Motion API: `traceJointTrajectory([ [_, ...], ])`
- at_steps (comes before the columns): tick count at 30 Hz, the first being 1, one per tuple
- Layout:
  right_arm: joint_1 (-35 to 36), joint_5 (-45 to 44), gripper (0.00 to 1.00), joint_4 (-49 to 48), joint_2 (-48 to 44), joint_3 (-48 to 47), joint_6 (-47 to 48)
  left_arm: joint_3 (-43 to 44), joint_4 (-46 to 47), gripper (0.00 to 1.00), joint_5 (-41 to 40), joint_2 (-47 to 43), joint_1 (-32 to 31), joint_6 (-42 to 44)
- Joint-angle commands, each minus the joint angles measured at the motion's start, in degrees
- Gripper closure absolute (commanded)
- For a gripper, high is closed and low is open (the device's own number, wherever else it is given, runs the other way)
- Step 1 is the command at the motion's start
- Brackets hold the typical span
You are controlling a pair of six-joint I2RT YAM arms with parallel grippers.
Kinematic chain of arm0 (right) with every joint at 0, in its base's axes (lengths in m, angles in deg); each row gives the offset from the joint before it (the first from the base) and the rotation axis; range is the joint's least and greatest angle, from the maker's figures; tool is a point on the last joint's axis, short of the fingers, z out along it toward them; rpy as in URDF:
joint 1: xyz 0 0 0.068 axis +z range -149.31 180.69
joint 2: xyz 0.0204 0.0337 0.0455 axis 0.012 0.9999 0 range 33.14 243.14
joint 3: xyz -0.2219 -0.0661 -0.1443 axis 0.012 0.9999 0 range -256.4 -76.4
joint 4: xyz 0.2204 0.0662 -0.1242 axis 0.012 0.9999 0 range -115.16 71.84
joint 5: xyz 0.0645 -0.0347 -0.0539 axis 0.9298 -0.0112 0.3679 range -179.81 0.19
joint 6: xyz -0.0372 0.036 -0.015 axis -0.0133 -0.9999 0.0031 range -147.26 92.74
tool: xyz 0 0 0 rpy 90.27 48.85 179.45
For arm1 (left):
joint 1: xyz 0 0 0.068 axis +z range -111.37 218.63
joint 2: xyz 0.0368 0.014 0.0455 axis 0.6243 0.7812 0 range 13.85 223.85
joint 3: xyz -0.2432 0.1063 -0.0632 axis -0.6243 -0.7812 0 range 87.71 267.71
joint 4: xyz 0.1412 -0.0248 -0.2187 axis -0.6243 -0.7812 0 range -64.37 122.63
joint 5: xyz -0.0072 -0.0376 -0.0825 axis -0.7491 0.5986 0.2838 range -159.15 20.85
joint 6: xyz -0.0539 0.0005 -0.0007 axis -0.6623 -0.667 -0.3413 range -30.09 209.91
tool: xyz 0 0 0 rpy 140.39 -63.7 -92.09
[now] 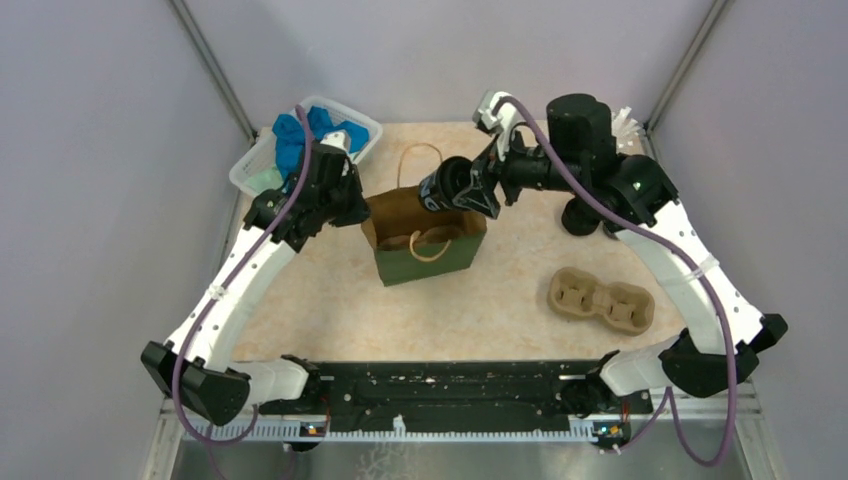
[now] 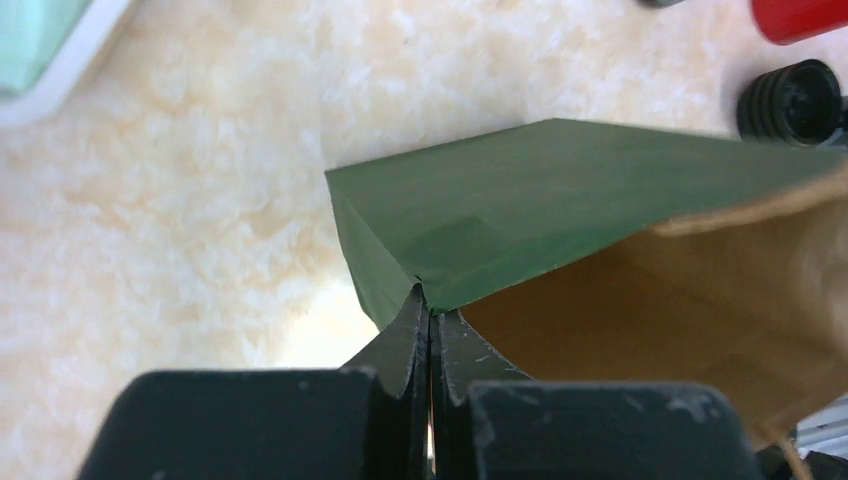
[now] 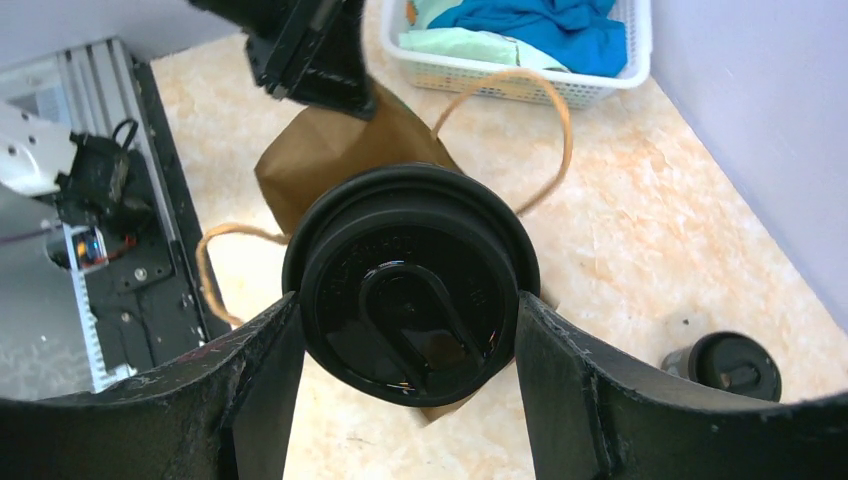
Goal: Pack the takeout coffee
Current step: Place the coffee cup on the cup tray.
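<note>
The green paper bag point(image 1: 425, 240) is pinched at its left rim corner by the left end effector point(image 2: 430, 312), which is clamped tight on the paper, evidently so that the mouth is held open and the bag steadied. A black lidded coffee cup point(image 3: 410, 285) is gripped by its sides in the right end effector point(image 3: 410, 345) and is poised just above the bag's right rim, apparently ready to be lowered in. A second cup point(image 3: 727, 366) is seen on the table point(image 1: 500, 310), well right of the bag.
</note>
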Motion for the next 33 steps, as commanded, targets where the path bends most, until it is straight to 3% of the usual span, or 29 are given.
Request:
traceJointTrajectory([
  [1, 2.29, 3.01, 0.77, -0.46, 0.05, -2.22, 9.75, -5.06, 18.75, 1.0, 2.8, -5.55, -0.1, 10.72],
  [5, 6.18, 0.24, 0.8, 1.67, 0.98, -3.26, 13.72, -11.81, 27.99, 1.0, 3.13, -10.54, -0.1, 13.49],
  [15, 20.3, -13.09, 0.79, 5.83, -3.47, 1.86, 13.48, -21.28, 34.26, 1.0, 4.28, -15.15, -0.1, 12.79],
  [23, 22.37, -17.13, 0.8, 9.11, -9.52, 7.09, 8.99, -22.16, 33.35, 1.0, 5.12, -16.32, -0.1, 13.14],
  [33, 25.66, -26.56, 0.83, 2.51, 0.01, 8.03, 13.96, -22.94, 32.92, 1.0, 8.0, -17.22, -0.1, 13.47],
])
